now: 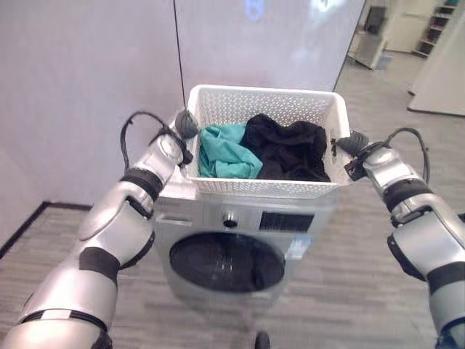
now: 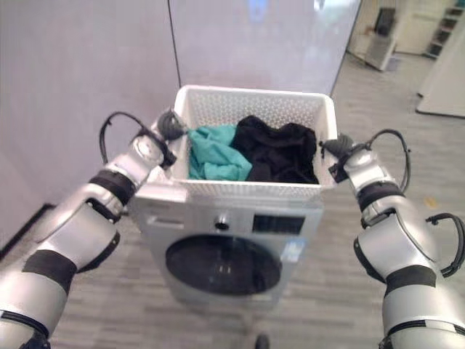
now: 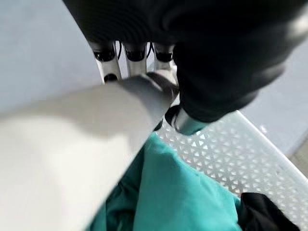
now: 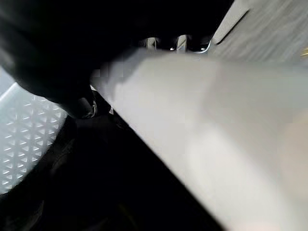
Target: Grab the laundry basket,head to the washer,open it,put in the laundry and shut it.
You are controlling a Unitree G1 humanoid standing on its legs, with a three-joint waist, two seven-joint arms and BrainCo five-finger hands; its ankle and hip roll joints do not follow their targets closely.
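Note:
A white perforated laundry basket (image 1: 269,103) sits on top of the silver front-loading washer (image 1: 240,247), whose round dark door (image 1: 227,262) is closed. Teal cloth (image 1: 227,154) and black cloth (image 1: 287,149) lie inside the basket. My left hand (image 1: 185,125) grips the basket's left rim, thumb inside and fingers (image 3: 135,57) curled over the outside. My right hand (image 1: 352,145) grips the right rim (image 4: 202,125) the same way.
A grey wall stands right behind the washer and to the left. Open wood-look floor stretches to the right toward a corridor with shelves (image 1: 429,29). The washer's knob (image 1: 230,219) and display panel (image 1: 285,222) face me.

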